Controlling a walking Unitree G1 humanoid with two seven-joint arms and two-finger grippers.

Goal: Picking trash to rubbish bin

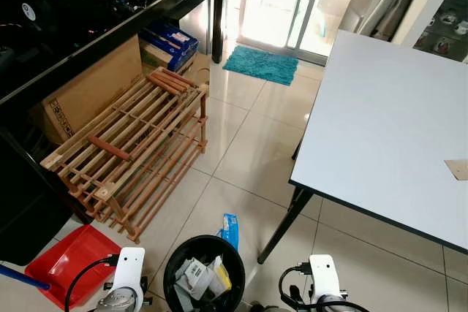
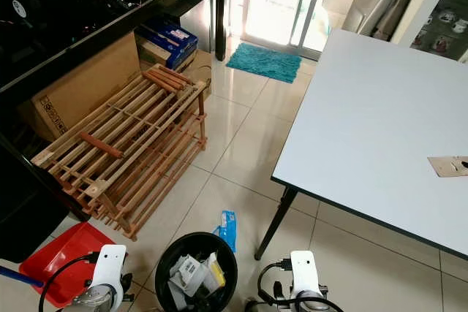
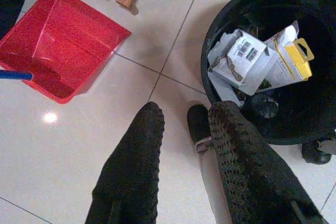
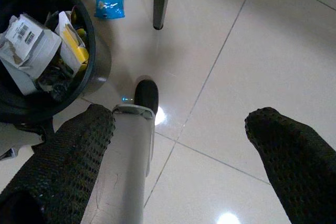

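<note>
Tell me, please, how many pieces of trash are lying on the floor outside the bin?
1: a blue wrapper on the tiles just beyond the black bin, near the table leg. More could be hidden behind the bin.

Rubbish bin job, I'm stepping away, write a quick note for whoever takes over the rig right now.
Left hand: open, empty, high over the floor beside the bin.
Right hand: open wide, empty, over bare tile on the bin's other side.
Done: cardboard packaging is already in the bin.
Left: a blue wrapper lies on the floor just beyond the bin, near the table leg. A brown scrap sits on the white table; can't tell whether it is trash.
Red dustpan is on the floor to the robot's left.
</note>
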